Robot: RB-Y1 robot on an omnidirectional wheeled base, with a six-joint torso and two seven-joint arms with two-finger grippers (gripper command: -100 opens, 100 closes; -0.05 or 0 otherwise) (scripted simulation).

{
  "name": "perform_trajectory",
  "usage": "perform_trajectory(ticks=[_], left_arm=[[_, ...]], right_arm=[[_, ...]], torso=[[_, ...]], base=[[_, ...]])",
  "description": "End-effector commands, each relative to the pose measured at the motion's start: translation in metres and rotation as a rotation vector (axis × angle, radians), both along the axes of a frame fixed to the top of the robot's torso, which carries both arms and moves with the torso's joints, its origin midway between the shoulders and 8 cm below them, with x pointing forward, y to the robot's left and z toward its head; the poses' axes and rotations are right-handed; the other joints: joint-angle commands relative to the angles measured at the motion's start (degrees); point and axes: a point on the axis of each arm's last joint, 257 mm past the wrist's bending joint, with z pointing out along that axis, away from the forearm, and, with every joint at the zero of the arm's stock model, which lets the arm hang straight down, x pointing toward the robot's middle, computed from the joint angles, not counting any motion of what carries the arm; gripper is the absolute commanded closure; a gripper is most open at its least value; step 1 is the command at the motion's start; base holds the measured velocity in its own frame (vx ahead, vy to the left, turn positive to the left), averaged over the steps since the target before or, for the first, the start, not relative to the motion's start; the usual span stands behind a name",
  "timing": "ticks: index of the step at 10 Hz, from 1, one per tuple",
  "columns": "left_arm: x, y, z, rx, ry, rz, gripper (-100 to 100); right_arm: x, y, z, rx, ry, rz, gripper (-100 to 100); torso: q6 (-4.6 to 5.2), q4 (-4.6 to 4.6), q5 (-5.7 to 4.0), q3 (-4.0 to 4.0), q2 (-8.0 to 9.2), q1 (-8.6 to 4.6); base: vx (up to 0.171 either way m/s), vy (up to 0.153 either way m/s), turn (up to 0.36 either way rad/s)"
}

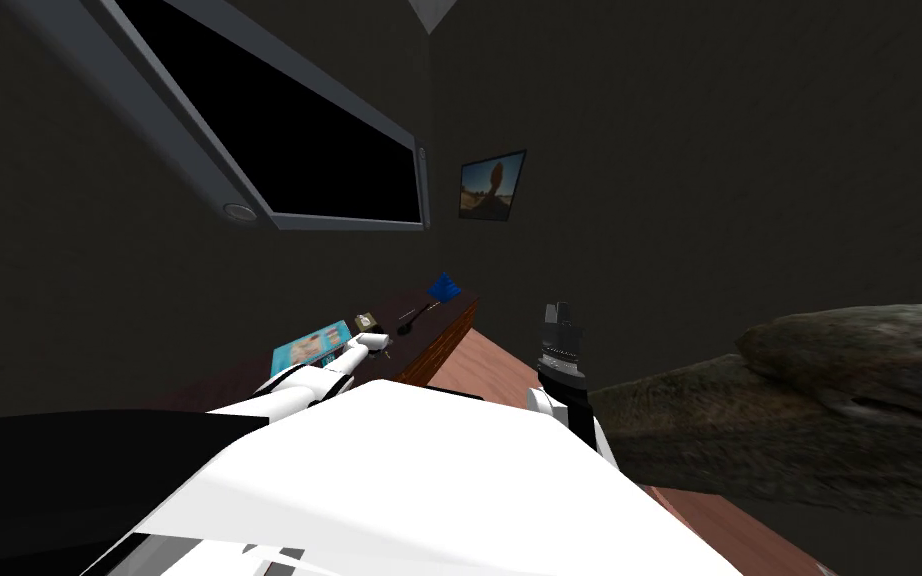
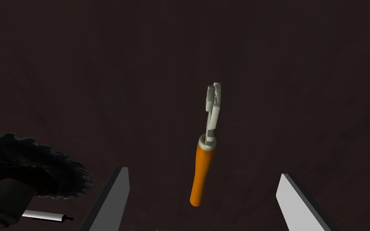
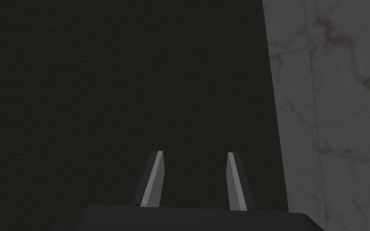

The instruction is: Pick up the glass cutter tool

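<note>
**Glass cutter**. Orange handle, pale grey notched head. It lies flat on the dark top of the bench, with nothing gripping it.

**Left pincer**. It hangs over the bench, aimed down at the glass cutter. Its two fingers are spread wide and hold nothing.
- The glass cutter lies along the middle of the gap, about midway between the fingers and clear of both.
- The handle end is the end nearer the pincer, about level with the fingertips.
- The head points away and lies beyond the tips.
- Whether the tips are down at the level of the bench top cannot be told.

**Toothed disc**. Dark and saw-like, it lies on the bench outside one finger, well apart from the glass cutter. A thin pale rod with a dark knob lies at its edge.

**Bench, other contents.**
- The bench has a reddish-brown side and stands on the left against a dark wall.
- A flat cyan item lies at the near end.
- A small box sits just beside the left pincer.
- A blue object lies at the far end.

**Right pincer**. It is held up on the right, off the bench and well apart from the glass cutter. Its fingers are parted by a narrow gap, with nothing between them.
</note>
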Motion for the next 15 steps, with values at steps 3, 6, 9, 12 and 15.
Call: perform_trajectory(ticks=[3,6,9,12,15], left_arm=[[-0.015,-0.010,-0.019,0.001,-0.003,0.011,-100],[-0.013,-0.007,-0.018,0.001,-0.002,0.009,100],[-0.013,-0.007,-0.018,0.002,-0.001,0.009,100],[-0.007,-0.004,-0.009,0.001,-0.001,0.005,100],[-0.001,-0.002,-0.003,0.001,-0.003,0.002,100]], right_arm=[[0.000,0.000,0.000,0.000,0.000,0.000,0],[0.000,0.000,0.000,0.000,0.000,0.000,0],[0.000,0.000,0.000,0.000,0.000,0.000,0],[0.000,0.000,0.000,0.000,0.000,0.000,0],[0.000,0.000,0.000,0.000,0.000,0.000,0]], torso=[[0.00,-0.03,0.03,-0.07,-0.13,0.14],[0.00,0.00,0.00,-0.01,-0.01,-0.01],[0.03,-0.03,0.06,-0.05,-0.07,0.04],[0.03,-0.03,0.06,-0.04,-0.05,0.01],[0.03,0.00,0.00,0.03,0.08,-0.20]], base=[[0.043,0.053,-0.037],[0.007,0.012,-0.003],[0.000,0.000,0.000],[-0.016,-0.017,0.015],[-0.033,-0.047,0.025]])
